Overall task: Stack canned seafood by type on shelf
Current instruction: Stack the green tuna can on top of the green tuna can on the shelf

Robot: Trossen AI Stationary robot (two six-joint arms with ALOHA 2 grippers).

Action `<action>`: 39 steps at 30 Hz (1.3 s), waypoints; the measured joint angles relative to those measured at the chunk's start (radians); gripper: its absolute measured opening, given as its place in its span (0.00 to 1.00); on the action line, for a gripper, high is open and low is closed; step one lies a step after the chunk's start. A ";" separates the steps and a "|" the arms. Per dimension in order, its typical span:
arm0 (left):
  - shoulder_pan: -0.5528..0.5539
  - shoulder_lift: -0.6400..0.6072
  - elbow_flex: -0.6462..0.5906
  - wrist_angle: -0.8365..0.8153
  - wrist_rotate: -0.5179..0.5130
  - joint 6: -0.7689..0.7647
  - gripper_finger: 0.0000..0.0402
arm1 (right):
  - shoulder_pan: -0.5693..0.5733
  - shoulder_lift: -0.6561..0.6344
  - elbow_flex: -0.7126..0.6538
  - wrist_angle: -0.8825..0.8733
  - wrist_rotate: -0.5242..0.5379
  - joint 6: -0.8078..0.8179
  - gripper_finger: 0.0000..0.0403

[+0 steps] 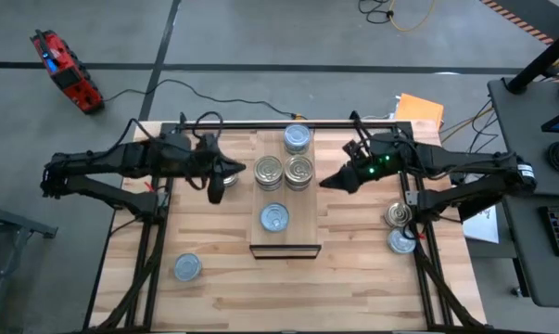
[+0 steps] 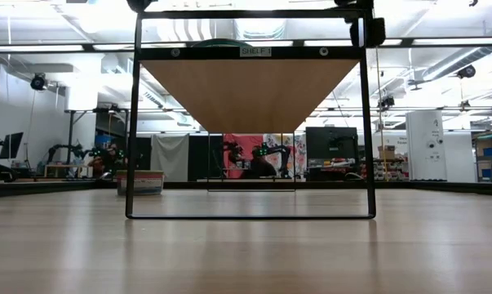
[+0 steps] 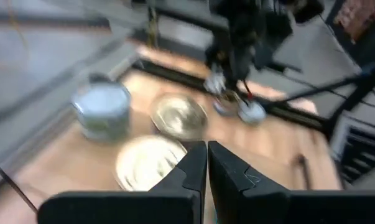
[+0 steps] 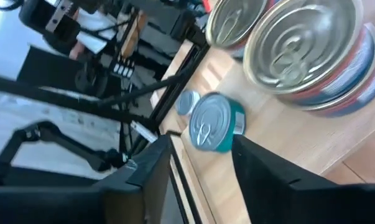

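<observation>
The shelf (image 1: 260,237) is a pale plank in the middle of the table. On it rest a pale-blue-topped stack (image 1: 298,139), two silver-topped cans (image 1: 269,173) (image 1: 299,172) and one pale-blue-topped can (image 1: 274,217). My left gripper (image 1: 218,190) hangs shut just left of the shelf, with nothing in it (image 3: 206,168). My right gripper (image 1: 327,182) stands open just right of the silver-topped cans, nothing between its fingers (image 4: 203,168). Its wrist view shows the two silver tops (image 4: 305,46) (image 4: 234,22) and the teal-sided can (image 4: 215,121).
One pale-blue-topped can (image 1: 187,268) stands on the table at the near left. A gold-topped can (image 1: 397,215) and a pale-blue-topped one (image 1: 401,241) stand at the right edge. A black frame carrying a wood board (image 2: 250,82) fills the low view.
</observation>
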 joint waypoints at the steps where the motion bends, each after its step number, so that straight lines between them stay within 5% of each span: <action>1: -0.021 0.005 0.009 -0.026 0.000 -0.031 0.00 | 0.014 0.000 0.000 -0.003 0.004 -0.010 0.38; 10: -0.222 0.083 0.146 -0.367 0.002 -0.349 0.00 | 0.147 -0.014 -0.001 -0.067 0.079 -0.041 0.20; 21: -0.412 0.212 0.197 -0.618 0.143 -0.692 0.00 | 0.324 -0.015 -0.001 -0.091 0.221 -0.036 0.08; 29: -0.451 0.328 0.213 -0.643 0.186 -0.728 0.00 | 0.438 -0.016 -0.001 -0.178 0.264 0.076 0.04; 39: -0.451 0.447 0.308 -0.646 0.181 -0.627 0.00 | 0.615 -0.014 -0.001 -0.650 0.263 0.448 0.03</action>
